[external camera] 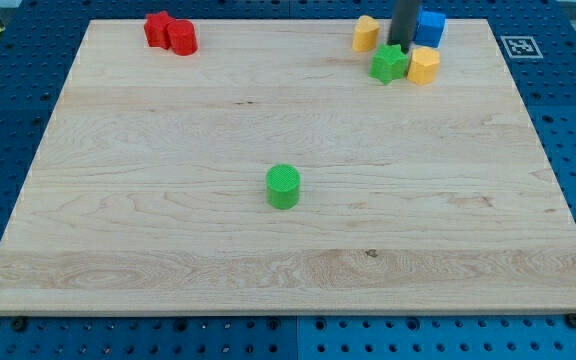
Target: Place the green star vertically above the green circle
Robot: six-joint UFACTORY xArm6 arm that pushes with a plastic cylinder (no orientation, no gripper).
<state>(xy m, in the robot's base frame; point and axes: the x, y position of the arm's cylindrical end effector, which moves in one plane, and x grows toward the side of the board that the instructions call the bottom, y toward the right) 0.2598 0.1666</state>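
The green star [389, 64] lies near the view's top right of the wooden board. The green circle [283, 186] stands near the board's middle, well below and to the left of the star. My tip [401, 46] comes down from the view's top edge and ends just above the star's upper right side, touching or almost touching it; I cannot tell which. The rod hides part of the blue block behind it.
A yellow block [366, 33] lies left of the rod. A yellow block [424, 66] touches the star's right side. A blue block [429, 27] sits right of the rod. A red star [157, 27] and a red cylinder [182, 37] sit together at top left.
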